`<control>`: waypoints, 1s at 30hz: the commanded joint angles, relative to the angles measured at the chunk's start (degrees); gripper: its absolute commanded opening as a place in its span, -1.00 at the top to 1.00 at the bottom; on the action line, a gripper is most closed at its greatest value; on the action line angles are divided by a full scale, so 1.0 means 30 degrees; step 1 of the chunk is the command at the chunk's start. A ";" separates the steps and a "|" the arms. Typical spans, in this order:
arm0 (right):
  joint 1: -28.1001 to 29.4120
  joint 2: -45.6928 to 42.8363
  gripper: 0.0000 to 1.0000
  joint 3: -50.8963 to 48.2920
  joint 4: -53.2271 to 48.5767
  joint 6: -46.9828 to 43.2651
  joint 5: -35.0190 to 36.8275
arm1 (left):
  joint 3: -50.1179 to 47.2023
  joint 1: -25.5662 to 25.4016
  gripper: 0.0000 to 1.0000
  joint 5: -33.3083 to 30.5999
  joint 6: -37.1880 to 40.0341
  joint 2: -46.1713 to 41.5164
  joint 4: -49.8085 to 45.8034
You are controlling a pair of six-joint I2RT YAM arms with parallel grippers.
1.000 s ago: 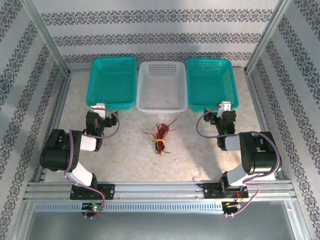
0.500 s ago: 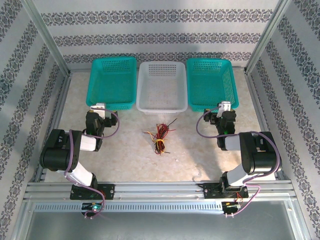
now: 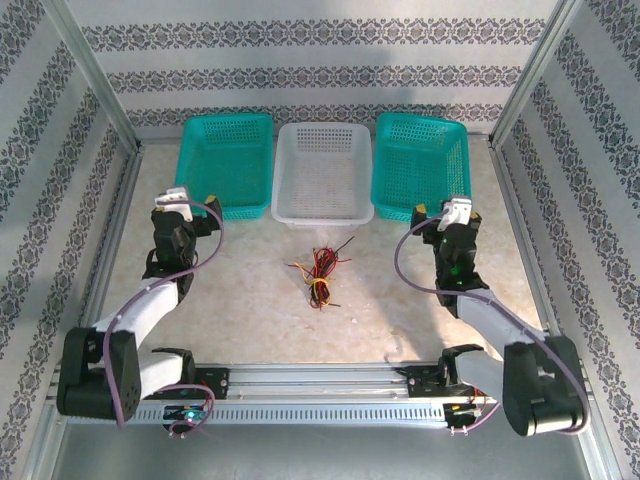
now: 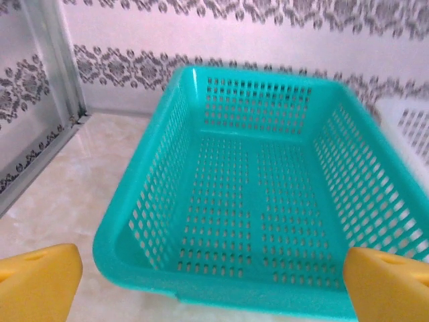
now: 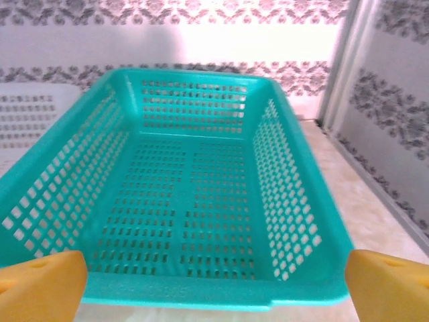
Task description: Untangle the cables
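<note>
Cables [image 3: 320, 268] of thin red, yellow and black wire lie tangled at the centre

Beige marbled tabletop [image 3: 250, 310] carries three perforated plastic baskets in a row along its 12 o'clock edge. A teal rectangular basket [image 3: 228, 160] sits toward 11 o'clock, a white rectangular basket [image 3: 323, 170] at 12 and a second teal basket [image 3: 420, 165] toward 1 o'clock. The left arm [image 3: 140, 305] reaches up from 7 o'clock and the right arm [image 3: 490, 315] from 5 o'clock. The left gripper [image 3: 178, 196] hangs just short of the near rim of the 11 o'clock basket. Its yellow fingertips [image 4: 40, 282] sit far apart at the lower corners of the left wrist view, with nothing held. The right gripper [image 3: 458, 210] faces the 1 o'clock basket the same way, spread wide and empty. The cables rest on bare tabletop at 6 o'clock from the white basket, near its rim but apart. From the tangle, the left gripper is at 10 o'clock and the right at 2 o'clock, both well apart from it.
</note>
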 commanded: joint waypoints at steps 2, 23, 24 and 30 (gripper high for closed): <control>0.1419 -0.1766 -0.97 0.2949 -1.0506 0.4816 0.4153 | 0.1121 -0.2429 -1.00 -0.2529 -0.3498 -0.1532 -0.6682; 0.1764 0.1444 -0.37 0.8713 -2.1915 1.0320 -0.4145 | 0.5094 -0.6623 -0.67 0.3235 -0.7906 -0.2647 -1.4260; 0.1988 0.2557 -0.13 0.9467 -2.2036 0.9985 -0.4662 | 0.4781 -0.6627 -0.61 0.3802 -0.8178 -0.2474 -1.3529; 0.5990 0.5710 0.40 1.1543 -2.1821 0.9485 -0.5096 | 0.3453 -0.8036 -0.10 0.5167 -1.0182 0.0145 -0.9946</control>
